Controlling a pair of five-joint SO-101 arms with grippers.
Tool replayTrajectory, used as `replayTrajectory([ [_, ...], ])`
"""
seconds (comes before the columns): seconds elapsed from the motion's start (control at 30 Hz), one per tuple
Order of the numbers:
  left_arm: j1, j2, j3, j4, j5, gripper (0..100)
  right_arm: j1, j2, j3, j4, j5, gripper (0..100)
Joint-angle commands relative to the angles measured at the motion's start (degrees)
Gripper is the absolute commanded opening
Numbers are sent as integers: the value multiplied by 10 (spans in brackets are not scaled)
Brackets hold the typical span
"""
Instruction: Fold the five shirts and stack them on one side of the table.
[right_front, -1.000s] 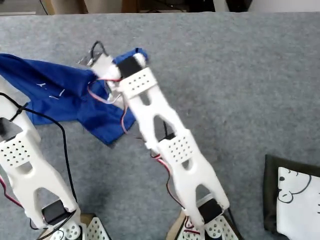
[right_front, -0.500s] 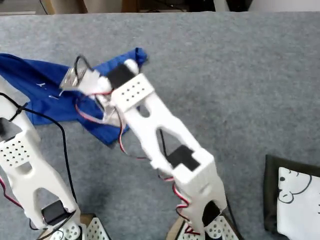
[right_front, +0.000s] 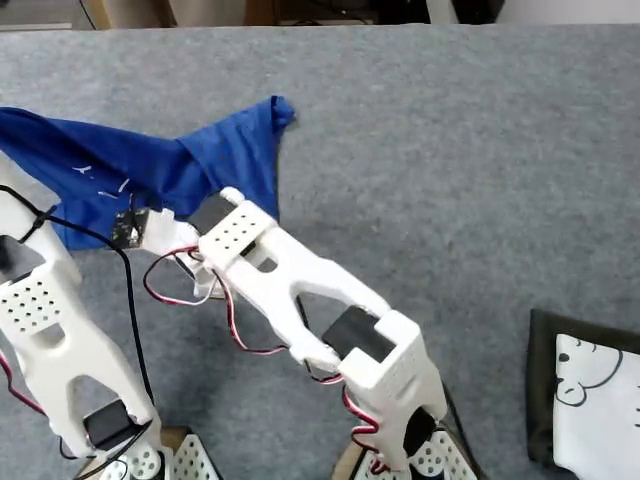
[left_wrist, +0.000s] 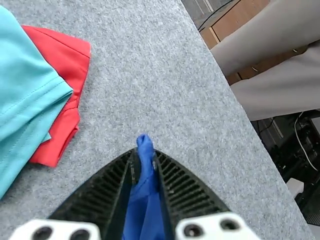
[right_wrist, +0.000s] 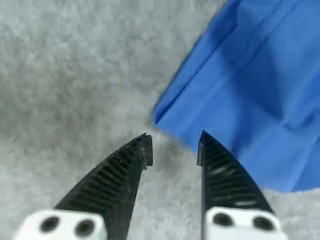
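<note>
from the high view i see the blue shirt (right_front: 120, 170) spread loosely over the far left part of the grey table (right_front: 450, 150), one pointed corner sticking out toward the middle. my right arm (right_front: 300, 290) leans across from its base to the shirt's near edge, its wrist over the fabric's border. my left arm (right_front: 45, 320) stands along the left margin, with the shirt's left end running off by it. a dark shirt (right_front: 590, 400) with a white print lies folded at the near right corner, well apart from the blue one. in the left wrist view the left gripper (left_wrist: 145, 156) is clamped on a bunched fold of the blue shirt, a small tuft poking out past the black tips. beyond it a teal shirt (left_wrist: 25, 95) lies on top of a red shirt (left_wrist: 62, 85), both flat on the table. in the right wrist view the right gripper (right_wrist: 173, 145) has a narrow gap between its tips and nothing in it; it sits over bare table just beside a corner of the blue shirt's edge, one tip close to the cloth.
</note>
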Motion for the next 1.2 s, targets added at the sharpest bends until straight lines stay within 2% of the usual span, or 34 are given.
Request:
replayTrajectory([
  [0.0, -6, -8, -16, -15, -3, 19, -11, 13, -14, -17, 4, 163],
  [0.33, -6, -8, -16, -15, -3, 19, -50, 108, -97, 9, 2, 164],
  [0.57, -6, -8, -16, -15, -3, 19, -4, 145, -159, 45, 3, 163],
  [0.83, -6, -8, -16, -14, -3, 19, 24, 227, -276, 171, 24, 158],
  [1.03, -6, -8, -16, -14, -3, 19, 24, 308, -405, 254, 30, 21],
  [1.17, -6, -8, -16, -14, -3, 19, 32, 352, -487, 288, 28, 5],
])
